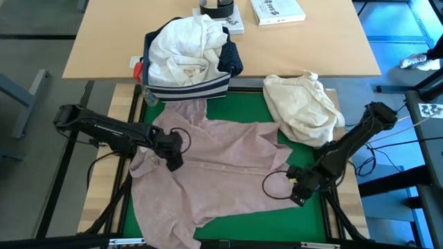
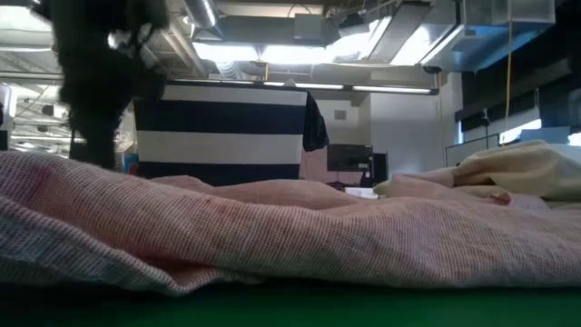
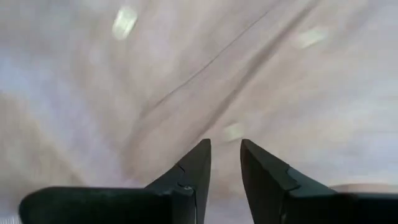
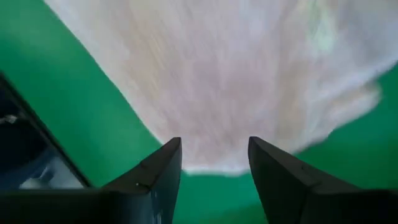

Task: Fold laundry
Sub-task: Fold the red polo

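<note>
The left gripper (image 1: 174, 149), fingers a narrow gap apart, hovers above the pink top (image 1: 221, 166) at centre-left of the high view; whether it pinches cloth I cannot tell. The right gripper (image 1: 299, 188), jaws apart, lies at lower right over the green mat (image 1: 242, 102), with the top's edge just ahead of its fingertips. The top lies spread across the middle. Above it stand the striped bin (image 1: 187, 88) holding a white shirt (image 1: 183, 48), and a cream bundle (image 1: 304, 107) at right.

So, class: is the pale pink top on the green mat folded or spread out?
Spread out. In the high view the pale pink top lies open across the green mat, one sleeve reaching toward the striped bin, wrinkled but not folded over.
</note>
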